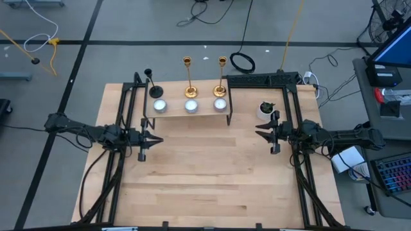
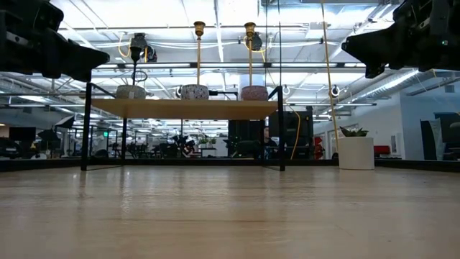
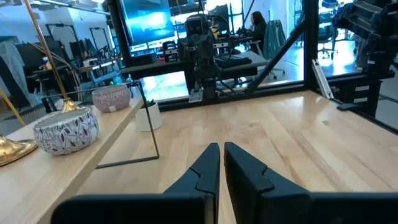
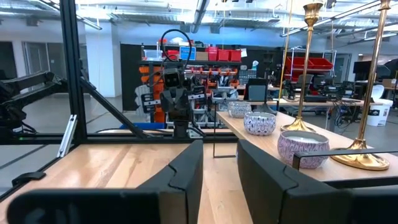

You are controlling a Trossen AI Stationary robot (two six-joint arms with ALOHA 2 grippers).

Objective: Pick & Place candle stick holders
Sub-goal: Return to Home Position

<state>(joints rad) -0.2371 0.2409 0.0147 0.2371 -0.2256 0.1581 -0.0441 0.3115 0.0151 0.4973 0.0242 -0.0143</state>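
Two tall gold candle stick holders [image 1: 189, 77] [image 1: 221, 76] and a shorter black one [image 1: 152, 83] stand on their round bases on a low wooden shelf [image 1: 205, 114] at the table's far middle. In the low view the gold stems [image 2: 199, 57] [image 2: 250, 57] and the black holder [image 2: 136, 57] rise above the shelf. My left gripper [image 1: 156, 139] [image 3: 221, 149] is shut and empty over the table, near and left of the shelf. My right gripper [image 1: 258, 133] [image 4: 221, 146] is open and empty to the right of the shelf. The gold holders also show in the right wrist view [image 4: 306, 68] [image 4: 373, 81].
Three small patterned bowls [image 1: 160, 106] [image 1: 191, 106] [image 1: 220, 104] sit along the shelf's near side in front of the holders. A white pot with a plant [image 1: 266, 109] stands on the table right of the shelf. Black frame rails [image 1: 131, 115] [image 1: 292, 102] run along both sides.
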